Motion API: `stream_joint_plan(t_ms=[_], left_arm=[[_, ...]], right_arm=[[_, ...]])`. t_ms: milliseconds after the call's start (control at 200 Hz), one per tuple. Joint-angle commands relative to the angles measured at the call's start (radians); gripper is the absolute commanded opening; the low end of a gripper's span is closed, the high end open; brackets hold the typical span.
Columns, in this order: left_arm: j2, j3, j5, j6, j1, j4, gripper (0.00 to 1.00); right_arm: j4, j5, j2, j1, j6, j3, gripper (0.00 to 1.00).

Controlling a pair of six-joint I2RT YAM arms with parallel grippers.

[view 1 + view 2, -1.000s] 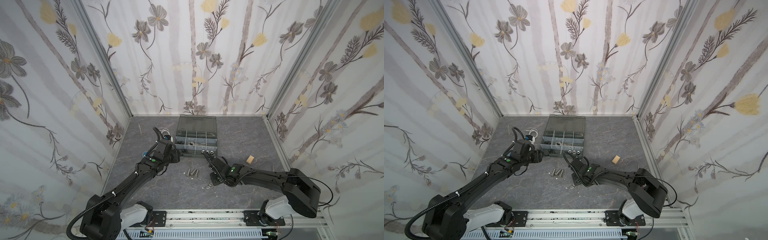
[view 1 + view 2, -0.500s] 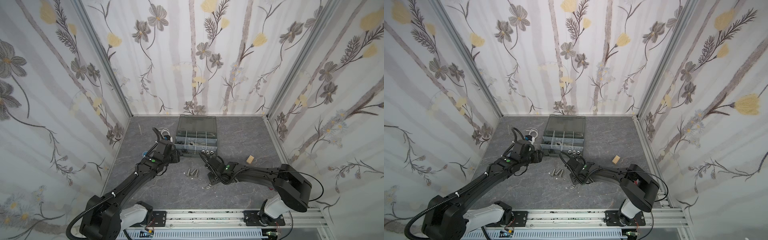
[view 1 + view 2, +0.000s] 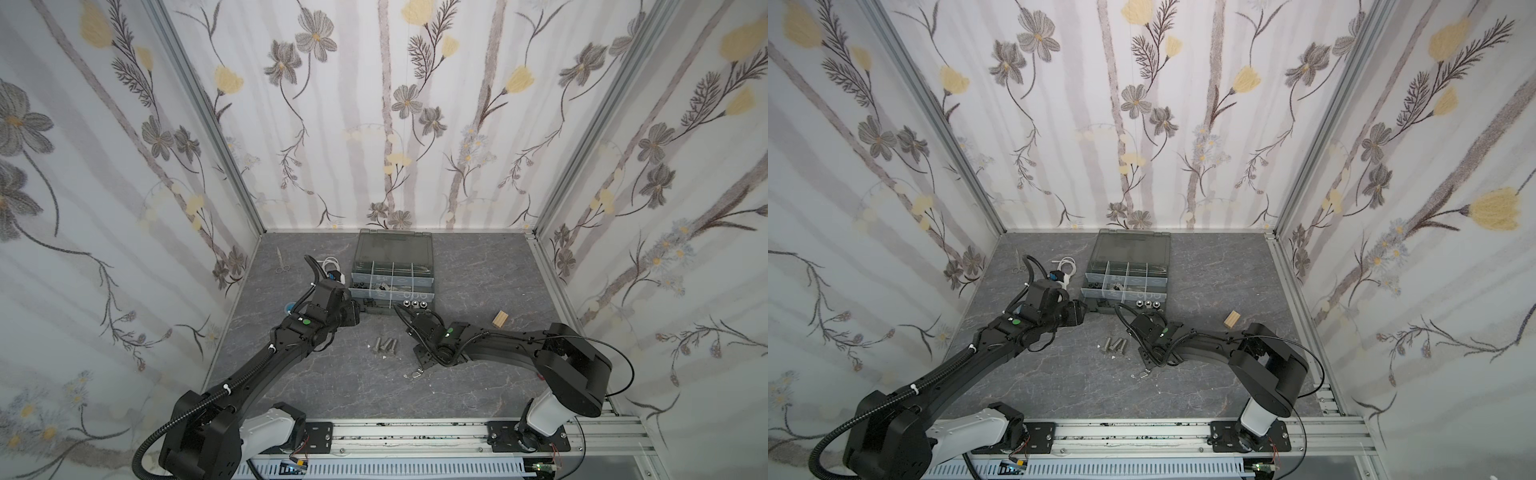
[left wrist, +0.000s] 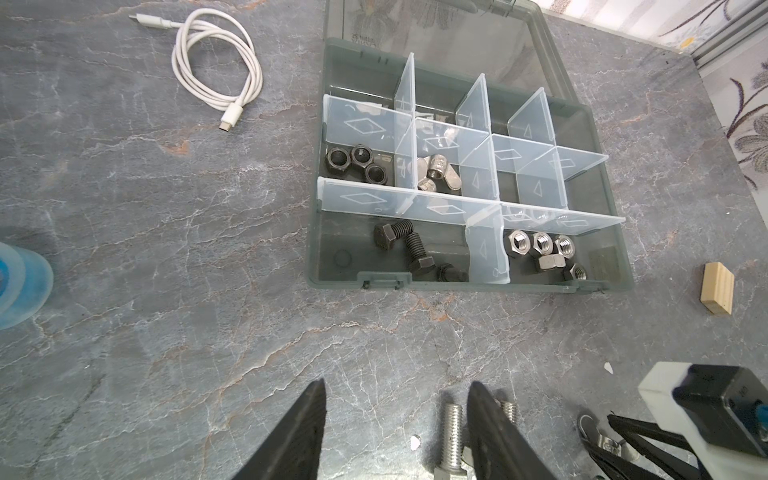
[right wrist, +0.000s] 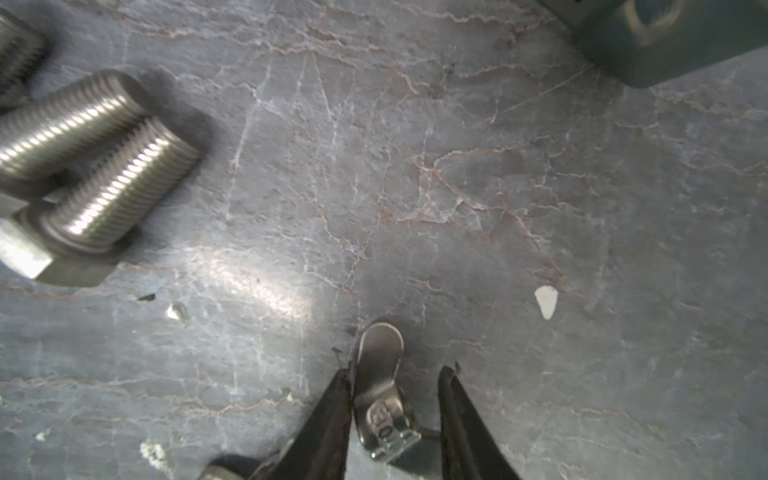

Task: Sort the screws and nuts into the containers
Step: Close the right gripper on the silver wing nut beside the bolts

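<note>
Right arm has folded in since a second ago, shoulder link swung toward the middle; its claw end barely shifted. Left arm unchanged.

Right claw [image 5: 395, 374] is partly spread and straddles one wing nut [image 5: 380, 395], shiny stamped steel, lying on the bench [image 5: 457, 187]. One finger [image 5: 334, 415] touches a wing, the other stands just clear, so no pinch yet.

Left claw [image 4: 397, 384] is spread wide with nothing in it, over the grey marbled bench.

Three silver bolts [image 3: 384, 345], threaded with hex heads, lie bunched and touching on the bench between the two claws.

Case [image 4: 380, 280]: smoky grey plastic, clear dividers, lid open, beyond both claws. Four compartments hold parts, one kind each:
- three black hex nuts [image 4: 357, 164]
- three black bolts [image 4: 411, 251], one half hidden by a divider
- five silver hex nuts [image 4: 544, 253]
- silver wing nuts [image 4: 436, 172], count unclear

Wood block [image 3: 500, 319] lies well off the right claw's outer side.
</note>
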Motion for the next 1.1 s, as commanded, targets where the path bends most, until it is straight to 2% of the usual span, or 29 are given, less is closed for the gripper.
stream_joint_plan(t_ms=[0,670,1094], left_arm=[[0.003,0.002,0.003,-0.007,0.001,0.027,0.57],[0.004,-0.002,0.011,-0.006,0.001,0.038,0.57],[-0.016,-0.013,0.004,-0.006,0.001,0.039,0.57]], right_arm=[[0.007,0.020,0.007,-0.001,-0.011,0.007,0.35],[0.040,-0.046,-0.023,-0.001,0.045,-0.055,0.35],[0.016,-0.028,-0.011,-0.001,0.040,-0.035,0.18]])
